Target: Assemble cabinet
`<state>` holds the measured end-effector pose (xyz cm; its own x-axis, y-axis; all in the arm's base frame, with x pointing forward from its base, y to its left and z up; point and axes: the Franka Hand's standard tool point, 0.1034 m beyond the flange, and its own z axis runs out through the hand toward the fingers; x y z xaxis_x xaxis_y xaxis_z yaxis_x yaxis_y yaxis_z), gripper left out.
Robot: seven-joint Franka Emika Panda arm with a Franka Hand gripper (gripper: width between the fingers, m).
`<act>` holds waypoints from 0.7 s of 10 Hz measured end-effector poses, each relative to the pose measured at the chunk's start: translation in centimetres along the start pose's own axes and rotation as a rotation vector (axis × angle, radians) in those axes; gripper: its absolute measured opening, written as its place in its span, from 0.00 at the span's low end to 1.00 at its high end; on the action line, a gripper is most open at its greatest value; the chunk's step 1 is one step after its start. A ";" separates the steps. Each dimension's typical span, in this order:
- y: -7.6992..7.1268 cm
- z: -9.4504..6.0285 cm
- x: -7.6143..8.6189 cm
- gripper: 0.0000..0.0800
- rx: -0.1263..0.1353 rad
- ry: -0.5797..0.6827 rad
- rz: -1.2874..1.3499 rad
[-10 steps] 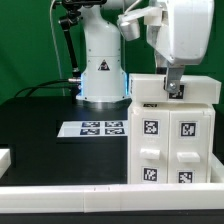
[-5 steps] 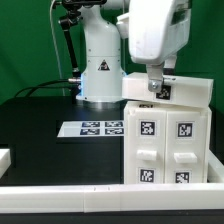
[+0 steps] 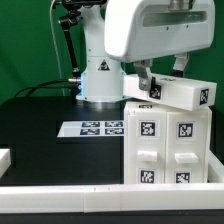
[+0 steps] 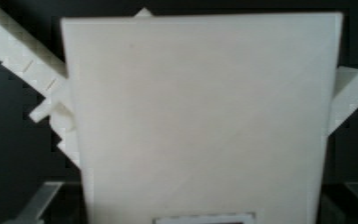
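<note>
The cabinet (image 3: 168, 150), a large white box with two front blocks that carry black-and-white markers, stands at the exterior view's right. My gripper (image 3: 150, 82) is shut on a flat white panel (image 3: 180, 93). It holds the panel at the cabinet's top, level but turned at an angle to the cabinet, with a marker on its end face. In the wrist view the panel (image 4: 202, 110) fills most of the picture. My gripper (image 4: 194, 205) has its fingers (image 4: 34, 200) at the panel's two long edges. Parts of the cabinet show behind the panel.
The marker board (image 3: 97, 128) lies on the black table in front of the arm's base (image 3: 100, 75). A small white piece (image 3: 5, 158) sits at the left edge. A white rail (image 3: 90, 190) runs along the front. A green wall is behind.
My gripper has turned. The panel, which lay flat on the cabinet's top, is now turned at an angle to it.
</note>
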<state>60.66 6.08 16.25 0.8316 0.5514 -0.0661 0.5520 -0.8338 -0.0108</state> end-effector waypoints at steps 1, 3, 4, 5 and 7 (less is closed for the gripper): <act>0.0 0.0 0.0 0.70 0.002 0.001 0.087; 0.0 0.0 0.1 0.70 0.001 0.003 0.143; -0.1 0.0 0.1 0.70 0.001 0.003 0.233; -0.1 0.0 0.1 0.70 0.001 0.003 0.284; -0.2 0.0 0.2 0.70 0.002 0.003 0.407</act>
<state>60.68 6.34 16.25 0.9823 0.1764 -0.0624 0.1776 -0.9840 0.0134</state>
